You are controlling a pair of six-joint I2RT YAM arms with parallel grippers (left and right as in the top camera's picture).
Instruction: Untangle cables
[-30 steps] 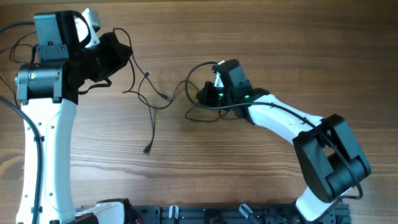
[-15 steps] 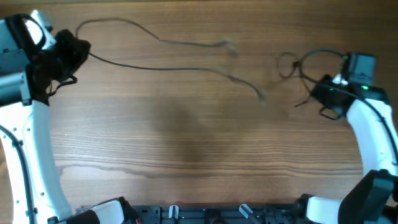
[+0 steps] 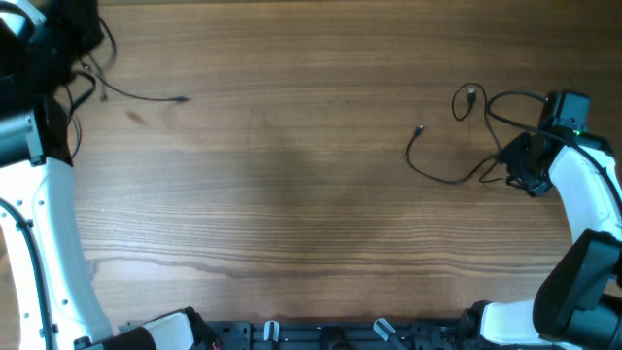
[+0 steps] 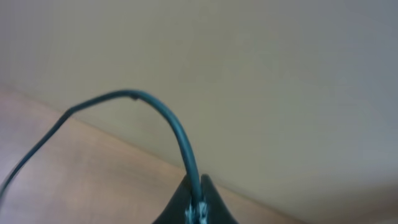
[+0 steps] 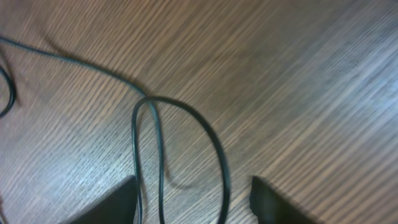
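Two thin black cables lie apart. One cable (image 3: 146, 97) trails from the far left corner to a small plug on the table, and my left gripper (image 3: 83, 49) is shut on it. In the left wrist view that cable (image 4: 174, 127) arcs up out of the closed fingertips (image 4: 186, 202). The other cable (image 3: 442, 173) rests on the wood at the right, with a small loop and plug (image 3: 469, 95) behind it. My right gripper (image 3: 513, 165) stands open at this cable's right end. In the right wrist view a bend of the cable (image 5: 205, 134) lies between the spread fingers (image 5: 121, 199), untouched.
The thicker black wire (image 3: 515, 97) of the right arm arcs over the table beside the right-hand cable. The arm bases and a black rail (image 3: 321, 335) line the near edge. Bare wood spans the middle between the two cables.
Both arms swung apart from the middle, pulling the cables away from each other. The left one carried its cable to the far left corner. The right gripper opened and let its cable go.
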